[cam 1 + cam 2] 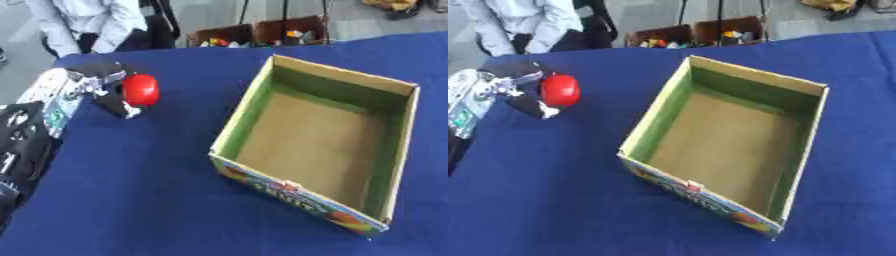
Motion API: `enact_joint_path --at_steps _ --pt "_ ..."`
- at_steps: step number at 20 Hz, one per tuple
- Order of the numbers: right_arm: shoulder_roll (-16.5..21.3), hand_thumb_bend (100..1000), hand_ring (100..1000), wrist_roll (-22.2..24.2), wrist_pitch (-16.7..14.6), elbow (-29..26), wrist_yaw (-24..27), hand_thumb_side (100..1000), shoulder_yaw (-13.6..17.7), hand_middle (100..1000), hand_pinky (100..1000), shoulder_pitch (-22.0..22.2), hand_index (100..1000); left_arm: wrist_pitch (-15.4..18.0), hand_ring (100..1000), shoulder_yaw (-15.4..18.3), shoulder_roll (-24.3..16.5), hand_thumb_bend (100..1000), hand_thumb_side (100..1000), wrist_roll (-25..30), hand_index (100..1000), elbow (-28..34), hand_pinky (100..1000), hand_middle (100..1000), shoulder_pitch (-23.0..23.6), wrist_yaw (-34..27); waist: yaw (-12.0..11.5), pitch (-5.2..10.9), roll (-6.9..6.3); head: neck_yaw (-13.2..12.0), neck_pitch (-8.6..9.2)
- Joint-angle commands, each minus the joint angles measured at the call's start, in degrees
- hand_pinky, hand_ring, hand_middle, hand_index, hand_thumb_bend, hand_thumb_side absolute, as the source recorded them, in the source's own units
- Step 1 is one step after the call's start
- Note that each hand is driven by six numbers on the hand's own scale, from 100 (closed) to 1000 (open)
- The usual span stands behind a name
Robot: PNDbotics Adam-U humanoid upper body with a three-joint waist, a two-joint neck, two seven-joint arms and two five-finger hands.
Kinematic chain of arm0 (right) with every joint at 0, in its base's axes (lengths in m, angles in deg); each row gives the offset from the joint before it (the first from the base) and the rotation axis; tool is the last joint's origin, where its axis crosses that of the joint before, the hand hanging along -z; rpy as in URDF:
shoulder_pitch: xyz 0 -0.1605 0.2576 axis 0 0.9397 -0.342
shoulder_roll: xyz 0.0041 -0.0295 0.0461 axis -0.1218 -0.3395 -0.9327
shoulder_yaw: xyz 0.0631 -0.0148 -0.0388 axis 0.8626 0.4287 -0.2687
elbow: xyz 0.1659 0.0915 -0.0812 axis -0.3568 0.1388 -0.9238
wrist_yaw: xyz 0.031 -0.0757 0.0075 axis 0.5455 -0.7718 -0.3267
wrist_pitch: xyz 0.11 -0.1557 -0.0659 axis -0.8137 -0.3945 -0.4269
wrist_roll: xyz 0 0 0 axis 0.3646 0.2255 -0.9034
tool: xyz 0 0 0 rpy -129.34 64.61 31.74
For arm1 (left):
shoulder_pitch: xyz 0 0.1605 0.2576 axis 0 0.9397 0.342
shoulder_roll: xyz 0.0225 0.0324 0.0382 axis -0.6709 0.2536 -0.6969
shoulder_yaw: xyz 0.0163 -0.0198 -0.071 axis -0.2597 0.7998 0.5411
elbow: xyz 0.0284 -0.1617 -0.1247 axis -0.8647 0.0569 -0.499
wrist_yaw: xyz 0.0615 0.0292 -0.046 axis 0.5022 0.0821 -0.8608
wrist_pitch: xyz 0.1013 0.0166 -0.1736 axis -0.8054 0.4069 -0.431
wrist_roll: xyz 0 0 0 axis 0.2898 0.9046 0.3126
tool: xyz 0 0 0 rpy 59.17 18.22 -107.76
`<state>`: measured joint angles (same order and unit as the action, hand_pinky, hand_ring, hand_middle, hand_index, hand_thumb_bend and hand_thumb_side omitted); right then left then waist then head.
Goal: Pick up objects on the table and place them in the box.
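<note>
Red object (141, 90), round, glossy, in left hand (103, 86)

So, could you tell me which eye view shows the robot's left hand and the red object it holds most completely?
The left eye view: the left hand sits well inside the picture, fingers curled around the red object, with more of the arm showing. The right eye view shows the same grasp, but nearer its left edge, with the arm partly cut off.

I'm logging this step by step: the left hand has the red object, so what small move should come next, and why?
Probably carry the red object rightward toward the open box. The left hand appears curled round it, to the box's left over the blue cloth, and the box looks empty inside.
</note>
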<state>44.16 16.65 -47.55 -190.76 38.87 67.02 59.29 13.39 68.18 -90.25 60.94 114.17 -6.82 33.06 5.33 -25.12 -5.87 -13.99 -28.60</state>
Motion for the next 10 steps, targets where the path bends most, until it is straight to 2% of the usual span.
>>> enact_joint_path --at_steps 1,6,10 --pt "0.8 100 793 -0.3 0.1 -0.7 -0.3 1000 0.7 727 756 -0.5 767 -0.3 588 0.2 -1.5 100 508 -1.0 697 1.2 200 584 -0.9 -0.8 -0.2 1.03 0.16 0.1 -0.19" --pt "0.8 100 793 -0.3 0.2 -0.7 0.0 1000 0.8 727 756 -0.3 768 -0.3 571 0.2 -2.2 100 527 -2.0 685 3.2 173 571 -0.7 -2.8 -0.7 1.90 0.24 0.7 -0.95" --pt "0.9 100 792 -0.4 0.3 -0.7 0.2 1000 0.9 728 755 -0.2 769 -0.5 566 0.1 -2.8 100 507 -2.0 682 4.5 165 569 -0.5 -3.7 -0.9 2.70 0.34 1.0 -1.42"
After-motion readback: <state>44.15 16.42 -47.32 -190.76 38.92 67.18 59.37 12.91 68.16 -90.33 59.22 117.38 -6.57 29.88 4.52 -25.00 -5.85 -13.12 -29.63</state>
